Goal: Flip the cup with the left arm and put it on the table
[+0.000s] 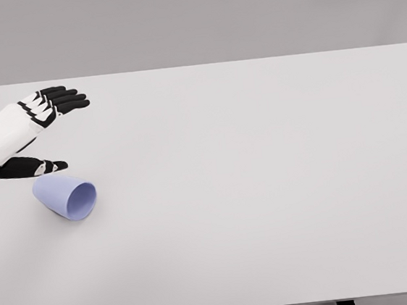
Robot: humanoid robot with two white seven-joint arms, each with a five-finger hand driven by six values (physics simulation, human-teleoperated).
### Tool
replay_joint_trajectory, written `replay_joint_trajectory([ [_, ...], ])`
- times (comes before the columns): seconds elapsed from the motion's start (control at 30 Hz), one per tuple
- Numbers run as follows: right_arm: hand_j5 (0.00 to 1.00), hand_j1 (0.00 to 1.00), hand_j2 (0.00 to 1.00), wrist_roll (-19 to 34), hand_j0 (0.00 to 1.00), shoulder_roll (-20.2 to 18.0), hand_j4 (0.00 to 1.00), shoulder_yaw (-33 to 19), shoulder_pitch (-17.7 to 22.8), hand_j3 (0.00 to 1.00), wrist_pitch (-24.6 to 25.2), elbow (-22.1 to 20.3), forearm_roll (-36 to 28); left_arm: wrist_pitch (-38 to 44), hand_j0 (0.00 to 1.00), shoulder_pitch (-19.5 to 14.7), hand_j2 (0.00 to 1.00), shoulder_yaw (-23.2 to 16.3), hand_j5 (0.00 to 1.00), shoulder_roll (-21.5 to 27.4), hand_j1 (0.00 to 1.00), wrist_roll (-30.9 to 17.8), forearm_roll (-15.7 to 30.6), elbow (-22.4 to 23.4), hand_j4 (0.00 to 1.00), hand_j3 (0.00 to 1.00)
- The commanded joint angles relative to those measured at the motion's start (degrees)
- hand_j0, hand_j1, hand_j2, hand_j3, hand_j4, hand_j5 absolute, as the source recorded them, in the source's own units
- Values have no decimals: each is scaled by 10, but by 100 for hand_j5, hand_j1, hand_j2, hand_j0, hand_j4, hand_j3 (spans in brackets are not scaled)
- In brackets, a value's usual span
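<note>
Head view: left hand (23, 131) fingers (63, 99) spread (holding nothing), seemingly just above tipped cup (66, 197).

The cup (65, 197) presents a smooth, matt lavender surface resembling plastic. The table (266, 189) top is a uniform, matt light grey. The left hand (30, 130) has glossy white shells and matt black fingers (67, 99).

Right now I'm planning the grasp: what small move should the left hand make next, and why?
Probably lower the left hand toward the cup: the fingers are spread and hold nothing, while the cup lies on its side on the table just below the thumb.
</note>
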Motion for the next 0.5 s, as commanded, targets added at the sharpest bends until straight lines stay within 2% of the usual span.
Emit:
replay_joint_trajectory([
  [0.0,100,100,100,-2,100,0,100,-4,0,100,-2,-3,-5,0,100,0,100,2,100,0,100,0,4,0,100,100],
  [0.37,100,100,100,-1,100,0,100,-1,2,100,0,2,-4,0,100,-3,100,5,100,6,100,0,-13,2,100,100],
  [0.47,100,100,100,-1,100,0,100,-1,1,100,0,2,-4,0,100,1,100,24,100,4,100,1,-14,2,100,100],
])
